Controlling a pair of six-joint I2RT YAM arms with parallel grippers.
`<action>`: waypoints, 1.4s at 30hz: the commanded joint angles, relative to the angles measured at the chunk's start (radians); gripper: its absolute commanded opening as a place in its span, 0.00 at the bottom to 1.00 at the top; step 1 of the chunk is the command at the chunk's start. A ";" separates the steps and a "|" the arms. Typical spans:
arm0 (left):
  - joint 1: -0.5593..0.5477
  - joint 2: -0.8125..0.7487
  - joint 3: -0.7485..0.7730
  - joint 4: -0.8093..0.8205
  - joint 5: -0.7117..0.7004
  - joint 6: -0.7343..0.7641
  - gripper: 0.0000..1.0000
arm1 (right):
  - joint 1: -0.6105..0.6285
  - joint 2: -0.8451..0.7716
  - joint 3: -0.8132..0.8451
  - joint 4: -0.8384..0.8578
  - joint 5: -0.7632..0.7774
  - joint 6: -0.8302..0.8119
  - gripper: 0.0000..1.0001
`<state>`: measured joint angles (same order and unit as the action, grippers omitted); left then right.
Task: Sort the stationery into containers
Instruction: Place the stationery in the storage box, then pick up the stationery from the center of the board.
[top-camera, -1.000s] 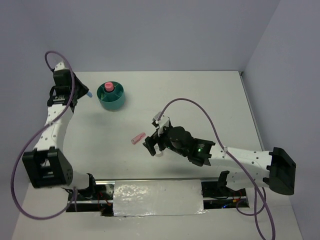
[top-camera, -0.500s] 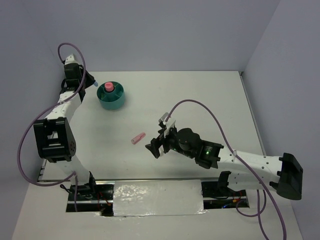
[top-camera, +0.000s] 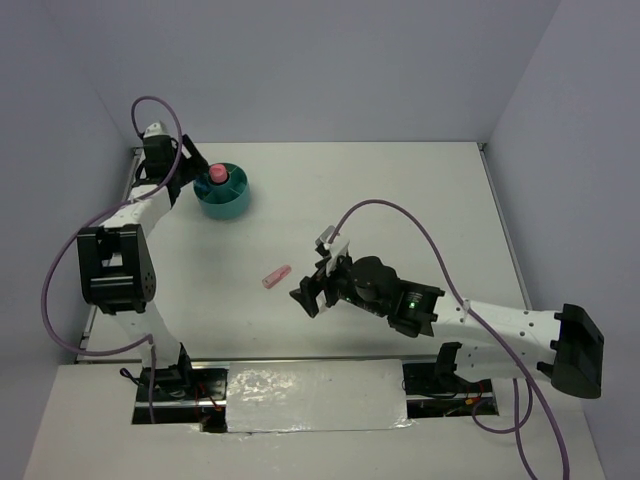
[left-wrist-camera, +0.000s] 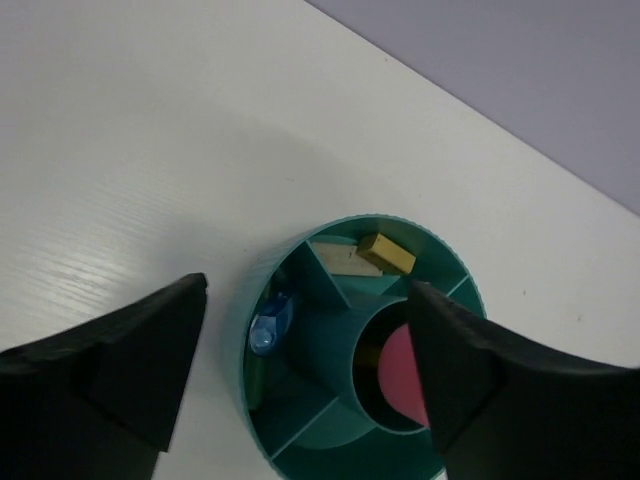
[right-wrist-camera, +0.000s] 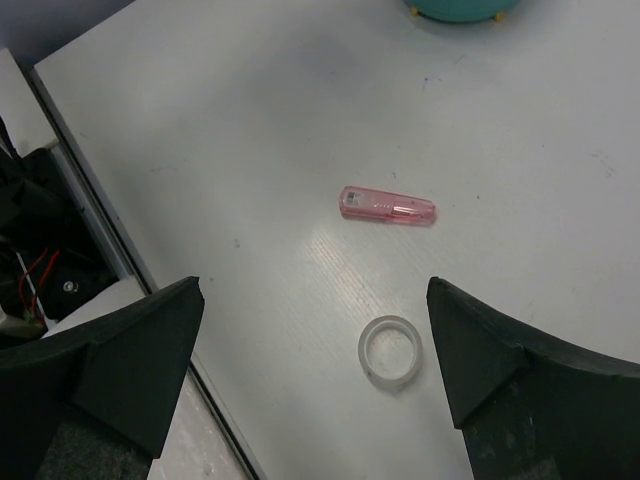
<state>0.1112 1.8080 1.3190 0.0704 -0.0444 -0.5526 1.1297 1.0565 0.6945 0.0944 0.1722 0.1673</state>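
The teal organiser (top-camera: 228, 203) stands at the back left of the table. My left gripper (top-camera: 192, 172) hangs open just above it, one finger to each side. In the left wrist view, gripper (left-wrist-camera: 308, 300), a light-blue stick (left-wrist-camera: 270, 326) lies in an outer compartment of the organiser (left-wrist-camera: 262, 300). A pink item (left-wrist-camera: 392, 375) fills the central well. My right gripper (top-camera: 308, 297) is open and empty over mid-table. Below it, in the right wrist view, gripper (right-wrist-camera: 313, 288), lie a clear tape ring (right-wrist-camera: 390, 350) and a pink stick (right-wrist-camera: 387, 206), also seen from above as pink stick (top-camera: 276, 277).
A yellow block (left-wrist-camera: 386, 254) and a pale flat piece (left-wrist-camera: 340, 259) sit in the organiser's far compartments. The table's near edge (right-wrist-camera: 150, 290) drops to cables and a dark gap. Walls close in on the left and back.
My left gripper swung right from beside the organiser to above it and opened. The light-blue stick it carried now lies in an outer compartment. The right arm shifted slightly.
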 joint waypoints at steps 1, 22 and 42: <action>-0.002 -0.097 0.014 0.011 -0.028 0.000 0.98 | 0.007 0.040 0.028 0.033 0.018 0.023 1.00; -0.013 -0.796 -0.194 -0.655 0.103 0.072 0.99 | -0.070 0.856 0.816 -0.679 0.389 0.757 0.89; -0.016 -1.121 -0.469 -0.630 0.031 0.097 0.99 | -0.028 1.151 1.051 -0.881 0.426 1.089 0.64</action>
<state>0.0982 0.6777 0.8478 -0.5976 -0.0189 -0.4721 1.0672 2.1818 1.6886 -0.7212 0.5503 1.1797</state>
